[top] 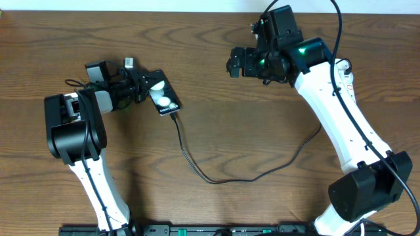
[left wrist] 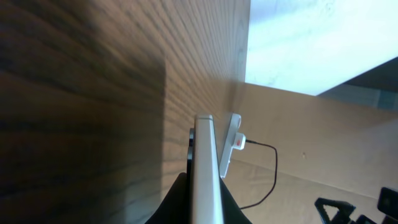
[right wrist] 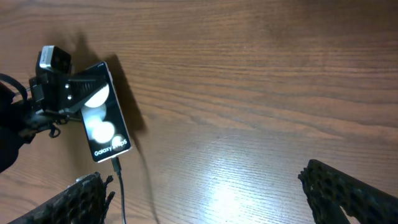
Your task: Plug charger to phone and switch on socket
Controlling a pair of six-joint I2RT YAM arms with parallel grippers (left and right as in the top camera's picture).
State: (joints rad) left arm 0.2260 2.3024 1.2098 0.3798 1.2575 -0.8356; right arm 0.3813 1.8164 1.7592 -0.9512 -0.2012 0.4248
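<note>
Left end effector (top: 148, 90) pinches the phone (top: 164, 96) by its upper end, left of tabletop (top: 216, 26) centre; face up, two white circles showing. Charger (top: 197, 167) plug tip sits at the phone's lower edge; the cable loops down across the wood and rises toward the right arm. Right end effector (top: 236, 62) hangs above bare wood, well apart from the phone, fingers (right wrist: 348, 186) spread, holding nothing. Left wrist view: socket (left wrist: 230, 146) beyond the phone's edge, red marking visible; switch position cannot be told.
</note>
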